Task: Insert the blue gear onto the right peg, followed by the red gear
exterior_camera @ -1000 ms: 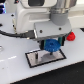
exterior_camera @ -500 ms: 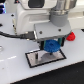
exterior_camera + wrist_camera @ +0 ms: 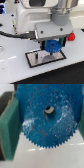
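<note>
Exterior view: the gripper [image 3: 53, 46], white-bodied with green pads, is closed on the blue gear [image 3: 53, 47], a toothed plastic disc held low over the black-framed white plate [image 3: 37, 59], while the red gear [image 3: 73, 36] lies apart toward the exterior view's right. Wrist view: the blue gear [image 3: 46, 115] fills the frame, its surface scuffed, teeth sharp along the rim, a small round hole at centre, with the textured green pads [image 3: 8, 126] pressed against its sides

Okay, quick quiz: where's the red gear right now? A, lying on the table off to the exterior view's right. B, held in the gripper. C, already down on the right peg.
A: the red gear lies on the table at the exterior view's right, while the gripper is shut on the blue gear.
</note>
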Motion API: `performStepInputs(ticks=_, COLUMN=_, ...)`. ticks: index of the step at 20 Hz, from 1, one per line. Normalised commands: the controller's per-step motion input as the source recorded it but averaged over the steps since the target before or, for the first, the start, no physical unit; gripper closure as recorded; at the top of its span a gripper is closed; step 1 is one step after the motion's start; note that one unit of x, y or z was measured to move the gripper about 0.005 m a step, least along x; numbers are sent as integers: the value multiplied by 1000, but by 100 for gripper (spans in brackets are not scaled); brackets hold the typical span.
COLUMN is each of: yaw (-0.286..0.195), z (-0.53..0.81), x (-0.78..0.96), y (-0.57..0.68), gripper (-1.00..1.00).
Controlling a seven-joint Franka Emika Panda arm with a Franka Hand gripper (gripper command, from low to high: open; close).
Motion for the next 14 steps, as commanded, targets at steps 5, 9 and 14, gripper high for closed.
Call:
performStepInputs(ticks=5, yaw=0, z=-180, x=181, y=11, gripper=100)
performStepInputs(ticks=9, yaw=0, z=-73, x=163, y=11, gripper=100)
performStepInputs(ticks=14, yaw=0, z=-67, x=119, y=-4, gripper=100)
